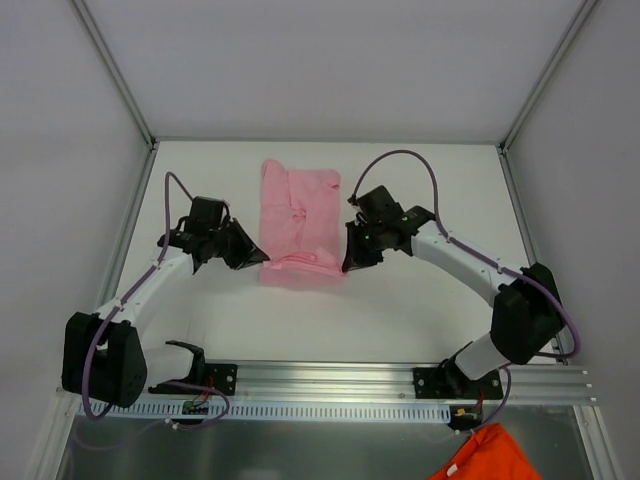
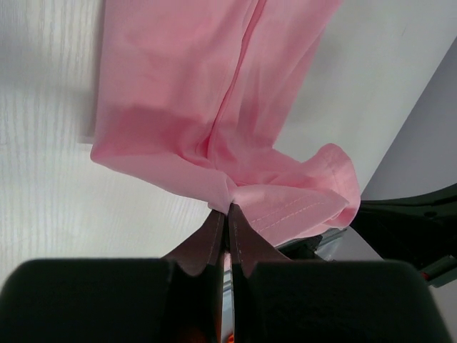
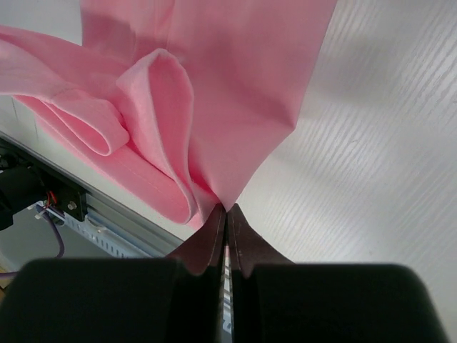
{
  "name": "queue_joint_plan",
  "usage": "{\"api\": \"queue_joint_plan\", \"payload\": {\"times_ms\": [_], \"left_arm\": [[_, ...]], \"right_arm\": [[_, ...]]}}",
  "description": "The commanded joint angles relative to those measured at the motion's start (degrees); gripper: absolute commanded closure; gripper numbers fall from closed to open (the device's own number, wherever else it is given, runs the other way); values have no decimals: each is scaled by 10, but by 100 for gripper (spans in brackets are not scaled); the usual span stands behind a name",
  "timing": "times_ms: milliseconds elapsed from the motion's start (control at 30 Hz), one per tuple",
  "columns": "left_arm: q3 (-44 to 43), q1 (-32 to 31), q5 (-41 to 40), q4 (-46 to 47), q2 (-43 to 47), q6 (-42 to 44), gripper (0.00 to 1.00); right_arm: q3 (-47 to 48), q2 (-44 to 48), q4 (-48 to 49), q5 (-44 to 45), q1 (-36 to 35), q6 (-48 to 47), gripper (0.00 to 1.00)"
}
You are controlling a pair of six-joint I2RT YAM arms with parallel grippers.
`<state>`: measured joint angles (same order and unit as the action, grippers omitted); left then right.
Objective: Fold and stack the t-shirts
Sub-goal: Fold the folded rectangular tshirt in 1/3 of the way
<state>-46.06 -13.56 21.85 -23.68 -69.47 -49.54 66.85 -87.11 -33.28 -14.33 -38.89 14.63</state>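
A light pink t-shirt (image 1: 300, 220) lies folded into a narrow strip in the middle of the white table, its near end raised. My left gripper (image 1: 262, 257) is shut on the near left corner of the t-shirt (image 2: 214, 93), pinching the fabric at the fingertips (image 2: 228, 209). My right gripper (image 1: 348, 265) is shut on the near right corner of the t-shirt (image 3: 214, 71), with folds of cloth bunched just left of its tips (image 3: 226, 207). The hem hangs curled between the two grippers.
White walls close in the table (image 1: 420, 300) on the left, back and right. An aluminium rail (image 1: 330, 378) runs along the near edge with both arm bases on it. An orange cloth (image 1: 485, 455) lies below the rail at the bottom right.
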Motion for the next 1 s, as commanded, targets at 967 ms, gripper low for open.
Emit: {"api": "queue_joint_plan", "payload": {"times_ms": [967], "left_arm": [[-158,12,-48,16,-109,44,100]], "right_arm": [[241,-173,-54,-25,65,-126,99]]}}
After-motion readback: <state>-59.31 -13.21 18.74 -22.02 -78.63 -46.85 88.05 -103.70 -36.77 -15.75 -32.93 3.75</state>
